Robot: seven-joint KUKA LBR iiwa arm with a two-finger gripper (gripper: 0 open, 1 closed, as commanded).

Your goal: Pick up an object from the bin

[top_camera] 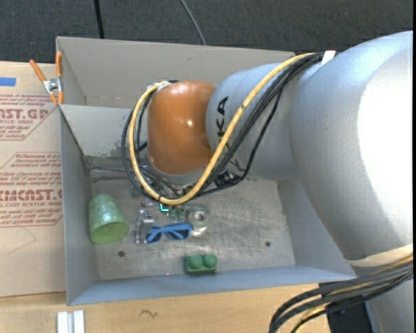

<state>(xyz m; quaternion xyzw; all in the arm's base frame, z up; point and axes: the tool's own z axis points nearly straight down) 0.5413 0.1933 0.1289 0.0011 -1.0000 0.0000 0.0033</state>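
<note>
At the lower left of the frame, on the floor of the bin [75, 207], you have a pale green cup [107, 219] lying on its side. Right of it, near the middle, the gripper [161, 210] hangs under the orange cover [180, 127], which hides enough that you cannot tell whether the hand is wide or narrow. Blue sunglasses [168, 233] lie just below it in the frame, with a small clear piece [197, 217] beside them. A green toy brick [200, 263] sits lower, by the near wall. The arm [347, 151] fills the right side
</note>
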